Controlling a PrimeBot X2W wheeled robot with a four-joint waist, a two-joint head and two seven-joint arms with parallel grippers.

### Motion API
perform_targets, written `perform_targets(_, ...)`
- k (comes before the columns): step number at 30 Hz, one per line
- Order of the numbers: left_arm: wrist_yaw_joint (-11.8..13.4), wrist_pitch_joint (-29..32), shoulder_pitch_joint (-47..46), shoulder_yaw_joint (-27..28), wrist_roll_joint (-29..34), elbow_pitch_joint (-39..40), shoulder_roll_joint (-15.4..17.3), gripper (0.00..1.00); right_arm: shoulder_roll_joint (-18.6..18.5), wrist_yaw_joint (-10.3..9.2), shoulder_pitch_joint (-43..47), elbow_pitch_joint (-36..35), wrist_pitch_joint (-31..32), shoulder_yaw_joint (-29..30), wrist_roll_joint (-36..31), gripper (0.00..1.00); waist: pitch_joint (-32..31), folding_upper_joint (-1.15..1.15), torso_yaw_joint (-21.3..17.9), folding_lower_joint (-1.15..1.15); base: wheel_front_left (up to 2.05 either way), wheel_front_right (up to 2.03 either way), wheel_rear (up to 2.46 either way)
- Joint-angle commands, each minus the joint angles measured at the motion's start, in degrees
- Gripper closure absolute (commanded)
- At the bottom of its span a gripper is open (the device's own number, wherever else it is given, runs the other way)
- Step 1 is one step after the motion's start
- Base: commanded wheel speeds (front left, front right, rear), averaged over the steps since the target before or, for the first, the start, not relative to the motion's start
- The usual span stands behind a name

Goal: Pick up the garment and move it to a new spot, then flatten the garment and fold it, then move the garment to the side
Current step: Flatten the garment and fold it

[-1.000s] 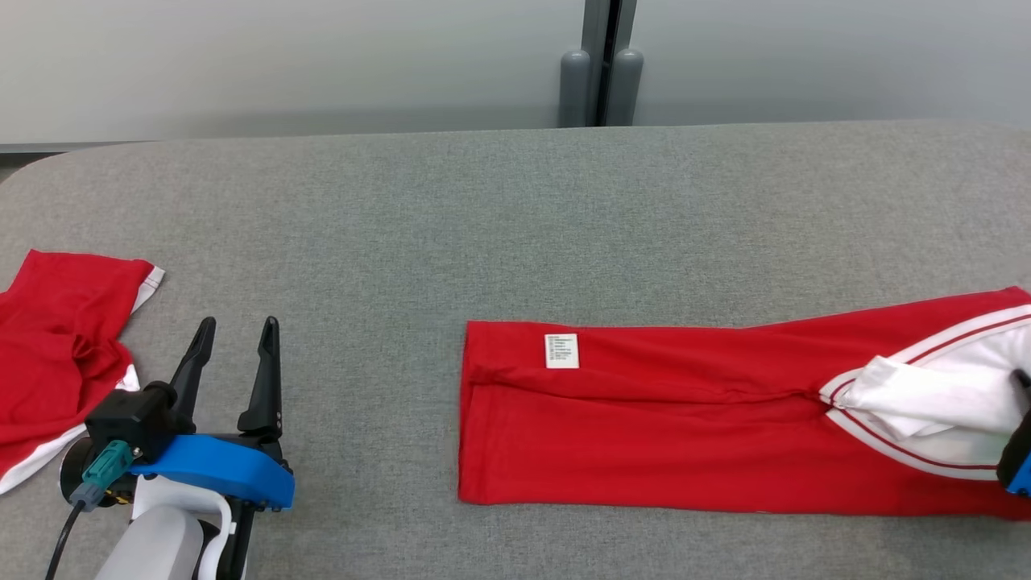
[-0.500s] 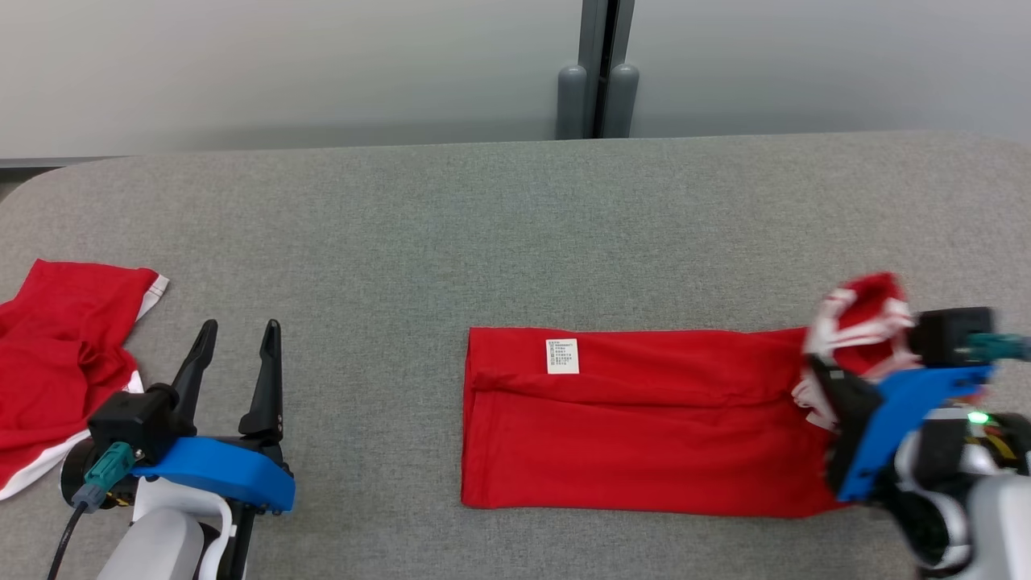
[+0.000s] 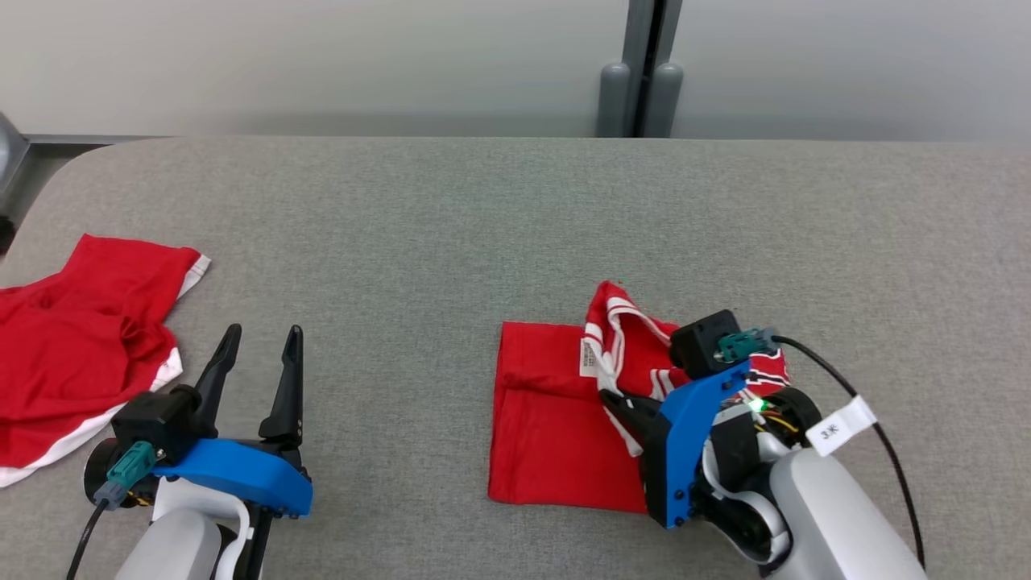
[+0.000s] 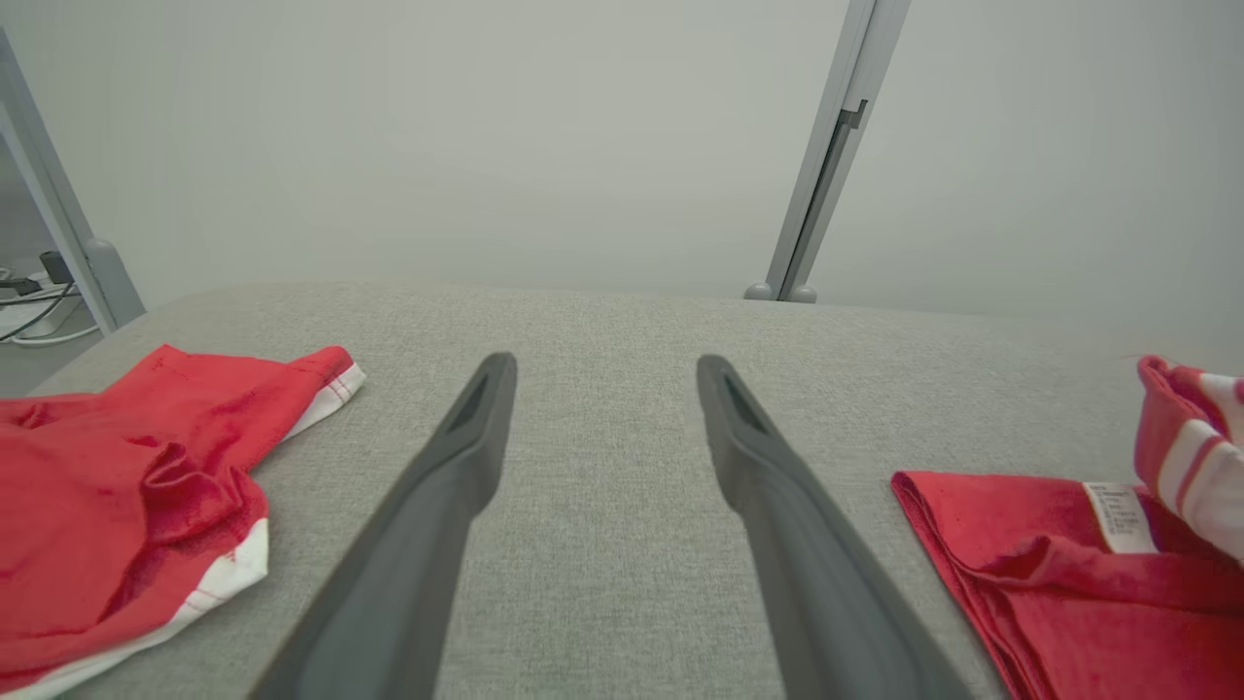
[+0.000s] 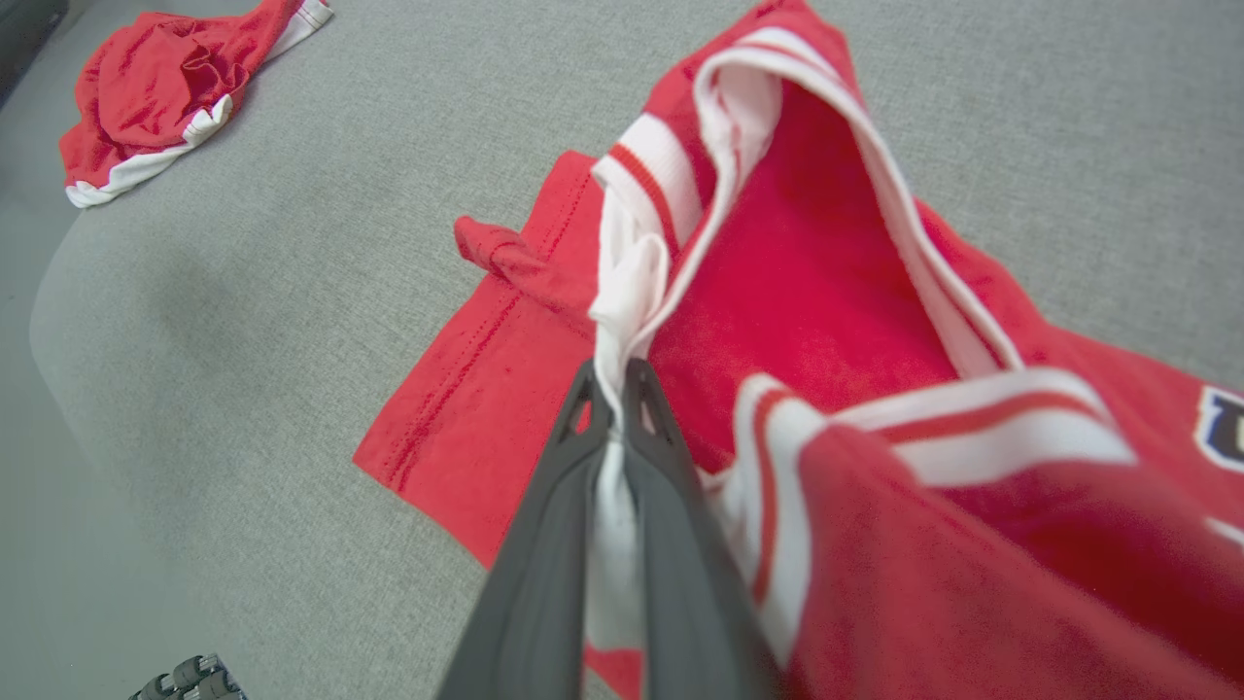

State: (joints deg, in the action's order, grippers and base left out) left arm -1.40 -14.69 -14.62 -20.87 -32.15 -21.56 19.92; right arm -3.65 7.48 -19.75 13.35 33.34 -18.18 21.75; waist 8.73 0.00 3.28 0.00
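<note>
A red garment (image 3: 548, 427) with white striped trim lies folded on the grey table (image 3: 483, 225), its right part lifted and carried over its left part. My right gripper (image 3: 616, 399) is shut on the white trim of the garment (image 5: 632, 282), which is pinched between the two dark fingers (image 5: 554, 486). The garment (image 4: 1059, 564) also shows at the right of the left wrist view, with a white label on it. My left gripper (image 3: 258, 340) rests open above the table at the lower left, and its fingers (image 4: 466, 457) have nothing between them.
A second red garment (image 3: 72, 354) with white trim lies crumpled at the table's left edge; this second garment (image 5: 165, 87) also appears far off in the right wrist view. A grey post (image 3: 640, 72) stands behind the table against a pale wall.
My right gripper has swept leftward with the garment's trimmed end, folding it over the left half. The head camera has shifted a little. The left arm has stayed put.
</note>
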Motion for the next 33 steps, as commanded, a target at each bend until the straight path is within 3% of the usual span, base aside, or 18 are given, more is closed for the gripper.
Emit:
perform_targets(1,-0.09,0.01,-1.31,0.06,0.29,-0.11,-0.02,0.00,0.38,0.03,-1.20,1.10,-0.80,-0.76,0.61,1.00,0.06,0.00,0.42,0.00,0.00,0.00,0.00)
perform_targets(15,-0.08,-0.15,-1.24,-0.99,0.10,-0.96,-0.69,0.00,0.77,0.03,-9.22,15.02,-7.05,-10.02,8.86,1.00,-0.30,0.00,2.30,0.00,0.00,0.00,0.00)
perform_targets(16,-0.15,-0.16,-1.29,-1.07,0.10,-1.06,-0.75,0.00,0.77,0.03,-9.69,15.98,-7.57,-10.41,9.33,0.60,-0.34,0.00,2.37,0.00,0.00,0.00,0.00)
perform_targets(17,-0.26,-0.17,-1.29,-1.14,0.07,-1.19,-0.82,0.00,0.77,0.03,-10.14,16.77,-8.26,-10.57,9.66,0.00,-0.40,0.00,2.43,0.00,0.00,0.00,0.00)
perform_targets(22,-0.39,-0.21,-1.44,-1.35,-0.16,-1.76,-1.03,0.00,0.75,0.03,-11.26,17.36,-11.71,-11.24,13.73,0.00,-0.88,0.00,2.56,0.00,0.00,0.00,0.00)
perform_targets(26,-0.08,-0.27,-0.54,-0.96,-0.39,-1.68,-0.64,0.00,0.71,0.03,-11.09,12.24,-15.39,-9.43,18.61,0.00,-1.38,0.00,2.15,0.00,0.00,0.00,0.00)
perform_targets(29,0.32,-0.30,0.24,-0.54,-0.56,-1.24,-0.06,0.00,0.57,0.03,-10.05,7.71,-18.09,-5.64,17.15,0.00,-1.62,0.00,1.44,0.00,0.00,0.00,0.00)
perform_targets(33,0.84,-0.38,0.75,0.18,-0.59,-0.45,0.35,0.00,-2.35,0.02,-5.63,3.22,-19.28,2.14,10.99,0.00,-2.08,0.00,0.61,0.00,0.00,0.00,0.00)
